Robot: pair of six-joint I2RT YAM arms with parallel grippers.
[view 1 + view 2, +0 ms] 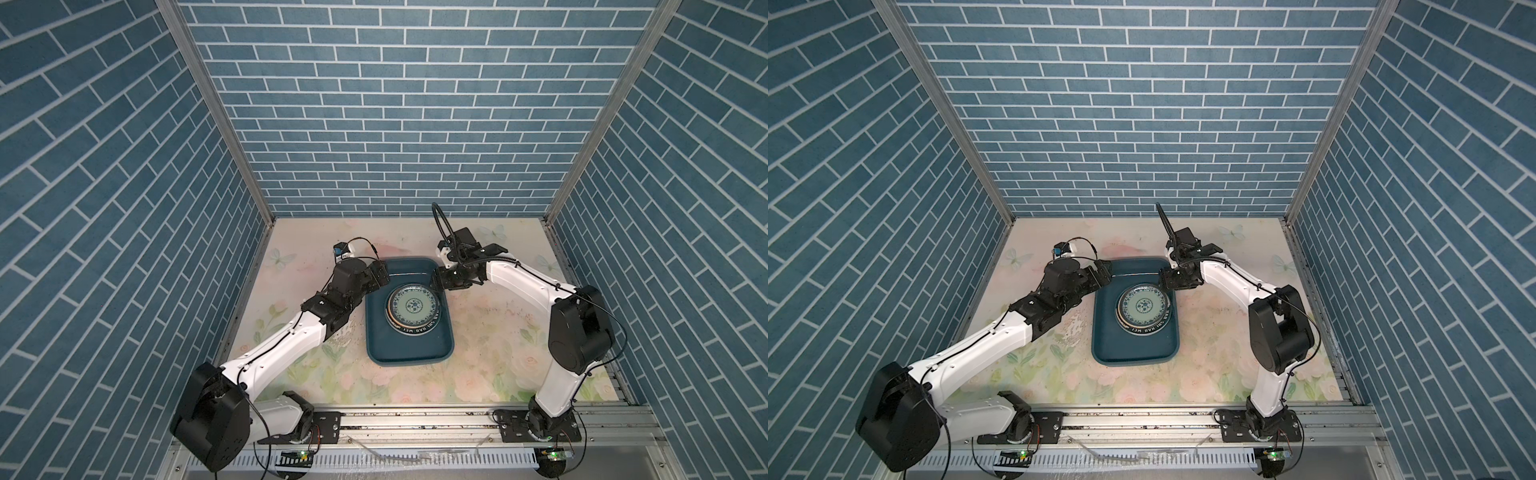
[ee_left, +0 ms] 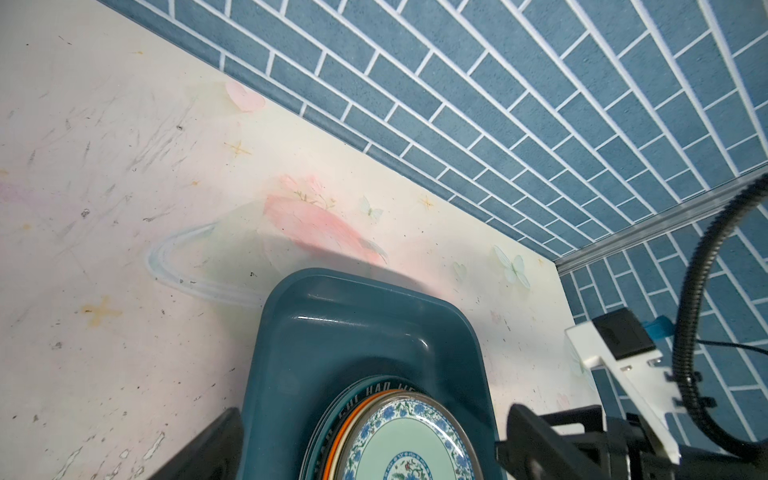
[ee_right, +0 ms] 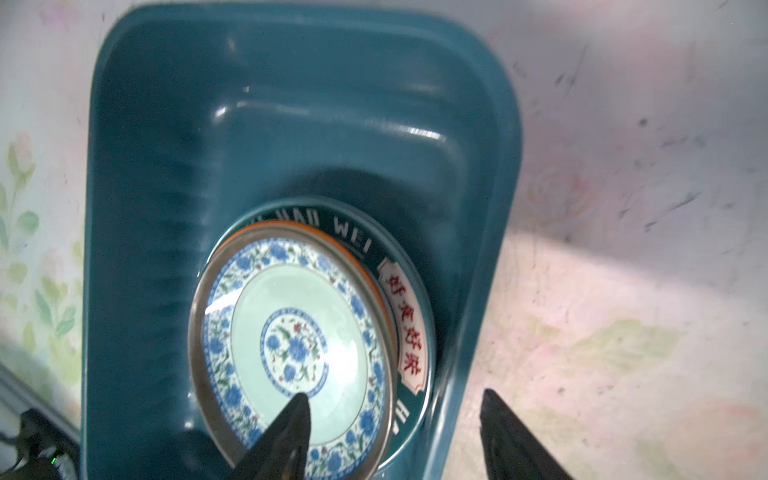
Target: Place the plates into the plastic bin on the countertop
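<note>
Straddling the far right rim of the plastic bin [image 1: 409,353], right hand [image 3: 395,397] spread, gripping nothing; blue-patterned plate [image 1: 412,306] tops the stack [image 3: 357,245] just inboard; left hand [image 1: 380,275] spread at opposite rim.

Glossy white shells cover the left arm [image 1: 282,345] and right arm [image 1: 523,278] between bulky black joints [image 1: 579,332]; thin black cables [image 1: 548,280] trail along both, a ribbed hose [image 2: 681,340] loops at the right wrist, and the right gripper [image 3: 394,392] shows pointed black fingers [image 3: 291,432].
</note>
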